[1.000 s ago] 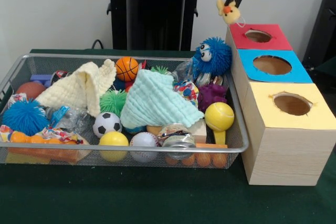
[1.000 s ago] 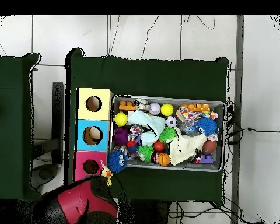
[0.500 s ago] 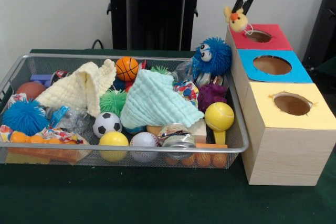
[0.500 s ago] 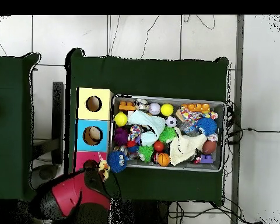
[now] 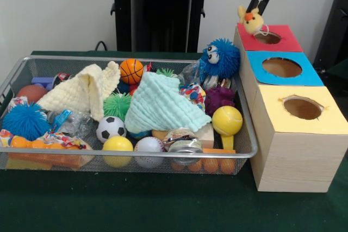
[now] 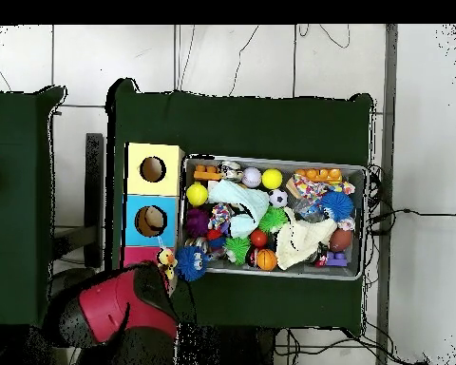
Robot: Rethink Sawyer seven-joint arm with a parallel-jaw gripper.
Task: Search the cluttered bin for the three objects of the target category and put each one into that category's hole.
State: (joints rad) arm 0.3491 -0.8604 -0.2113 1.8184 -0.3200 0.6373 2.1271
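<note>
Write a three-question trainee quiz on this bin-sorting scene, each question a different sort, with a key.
1. True or false: the gripper holds a small yellow plush chick.
2. Which box top is the chick nearest: A red-topped box, B blue-topped box, C yellow-topped box?
3. Fill in: the pale green cloth lies in the wire mesh ____.

Key: 1 true; 2 A; 3 bin.

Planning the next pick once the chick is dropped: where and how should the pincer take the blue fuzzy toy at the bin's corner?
Probably from straight above, closing on the upper body of the blue toy. It sits upright on top of the clutter, higher than its neighbours. The red box stands close on one side, so set the pincer's closing line along the box wall.
</note>
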